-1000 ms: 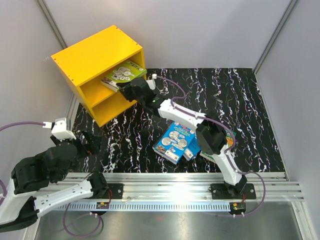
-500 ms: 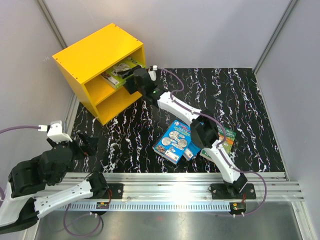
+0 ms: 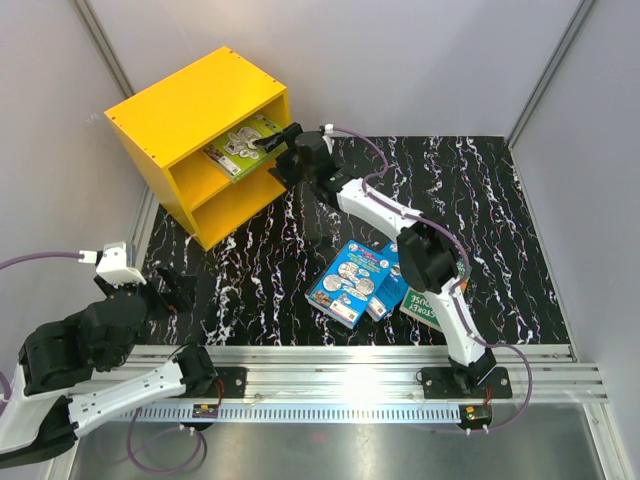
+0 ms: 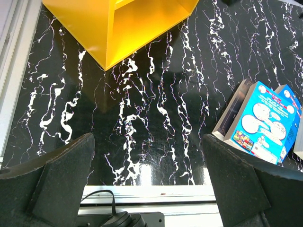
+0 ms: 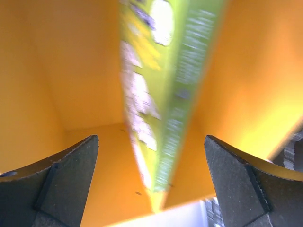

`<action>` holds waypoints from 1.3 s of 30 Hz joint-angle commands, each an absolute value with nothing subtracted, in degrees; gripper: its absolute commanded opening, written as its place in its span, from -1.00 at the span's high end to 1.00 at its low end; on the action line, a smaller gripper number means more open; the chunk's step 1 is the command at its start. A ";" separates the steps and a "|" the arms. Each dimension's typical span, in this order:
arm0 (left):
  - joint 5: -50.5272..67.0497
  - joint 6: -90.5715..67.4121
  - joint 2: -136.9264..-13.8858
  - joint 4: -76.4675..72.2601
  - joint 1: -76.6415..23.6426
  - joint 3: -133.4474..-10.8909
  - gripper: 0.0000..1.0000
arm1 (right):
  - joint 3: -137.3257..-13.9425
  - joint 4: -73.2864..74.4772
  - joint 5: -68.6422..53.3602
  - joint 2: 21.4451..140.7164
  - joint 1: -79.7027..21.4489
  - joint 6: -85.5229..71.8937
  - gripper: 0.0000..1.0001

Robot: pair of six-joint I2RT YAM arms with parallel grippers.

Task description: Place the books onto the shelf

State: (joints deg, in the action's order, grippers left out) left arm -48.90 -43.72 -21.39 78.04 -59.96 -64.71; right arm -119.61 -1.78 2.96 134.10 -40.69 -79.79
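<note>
My right claw [image 3: 270, 142] stands wide open around the thin green glossy paperback [image 3: 238, 146], so I judge it rests by itself in the upper compartment of the bright yellow boxy shelf [image 3: 190, 105] at the black marbled table's [image 3: 480, 190] far left corner; my left claw [image 4: 147, 142] is open, empty.

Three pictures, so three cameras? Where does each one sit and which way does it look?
Top camera: fixed above and behind the arms, looking down on table, yellow shelf and both arms.
Left wrist camera: on the left arm, looking down at table, shelf corner and a blue book; open left gripper frames it.
Right wrist camera: faces into the shelf at the green book, between the open right gripper's fingers.
Shared: top and left wrist both show shelf and blue book.
</note>
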 commanded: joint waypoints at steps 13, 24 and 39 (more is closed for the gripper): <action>-50.45 -41.57 -25.84 73.66 -60.21 -63.37 -0.97 | -99.61 14.06 1.74 113.67 -38.59 -63.11 -1.00; -39.83 -36.30 -39.01 52.60 -60.12 -56.61 -0.97 | -57.53 27.67 11.86 74.73 -38.76 -60.46 -0.99; -25.23 -34.37 -72.76 24.44 -55.20 -58.80 -0.97 | -32.62 24.62 7.03 59.41 -38.76 -68.29 -0.99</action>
